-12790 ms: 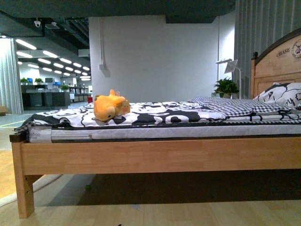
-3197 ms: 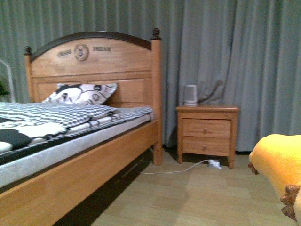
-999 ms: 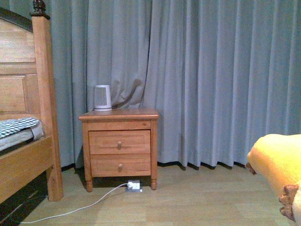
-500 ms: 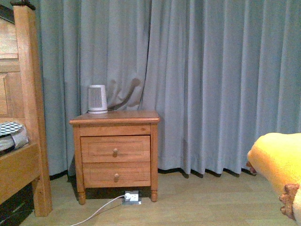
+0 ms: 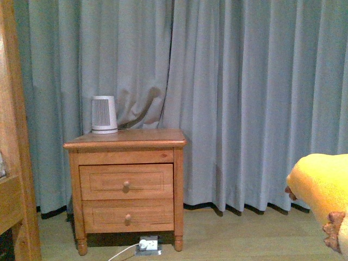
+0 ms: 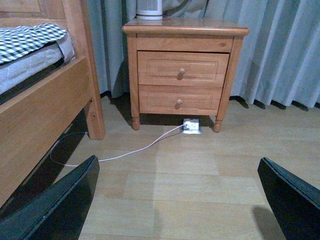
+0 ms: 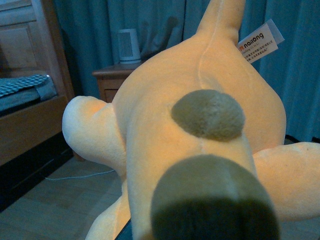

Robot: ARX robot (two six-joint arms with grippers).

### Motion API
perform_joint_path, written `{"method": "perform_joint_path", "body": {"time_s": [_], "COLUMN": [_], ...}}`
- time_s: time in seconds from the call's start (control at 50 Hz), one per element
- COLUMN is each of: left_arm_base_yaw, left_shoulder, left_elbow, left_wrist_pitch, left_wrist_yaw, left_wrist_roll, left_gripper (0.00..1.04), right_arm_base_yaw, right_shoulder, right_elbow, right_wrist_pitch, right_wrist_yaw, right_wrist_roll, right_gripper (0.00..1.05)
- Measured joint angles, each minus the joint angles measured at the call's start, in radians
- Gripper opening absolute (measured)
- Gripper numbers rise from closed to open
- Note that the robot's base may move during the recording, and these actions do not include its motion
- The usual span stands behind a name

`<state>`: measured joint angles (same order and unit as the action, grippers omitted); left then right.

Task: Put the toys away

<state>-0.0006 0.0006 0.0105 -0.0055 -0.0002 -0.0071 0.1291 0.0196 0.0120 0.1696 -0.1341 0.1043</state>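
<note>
The orange-yellow plush toy hangs at the right edge of the front view, brown paws showing, well above the floor. In the right wrist view the plush toy fills most of the picture, with a white tag near its top. My right gripper is shut on it, and its fingers are hidden under the fabric. My left gripper is open above the wooden floor, its two black fingers far apart with nothing between them.
A wooden two-drawer nightstand stands against the grey-blue curtain with a small white device on top. A power strip and white cable lie on the floor beneath it. The bed frame is at the left.
The front view has swung right and closer: the nightstand looks larger and nearer, and the bed has slid almost out at the left. The plush stays at the same spot in view.
</note>
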Motion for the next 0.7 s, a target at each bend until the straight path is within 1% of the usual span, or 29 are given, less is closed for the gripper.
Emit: {"method": "perform_joint_path", "body": {"time_s": [0.699], "left_arm_base_yaw": [0.0], "left_shoulder": [0.0], "left_elbow": [0.0], "left_wrist_pitch": [0.0], "left_wrist_yaw": [0.0], "left_wrist_roll": [0.0], "left_gripper": [0.99], "right_arm_base_yaw": [0.002], "right_shoulder": [0.0], "right_elbow": [0.0], "right_wrist_pitch": [0.0], "right_wrist_yaw": [0.003], "right_wrist_roll": [0.0], "right_gripper": [0.09]}}
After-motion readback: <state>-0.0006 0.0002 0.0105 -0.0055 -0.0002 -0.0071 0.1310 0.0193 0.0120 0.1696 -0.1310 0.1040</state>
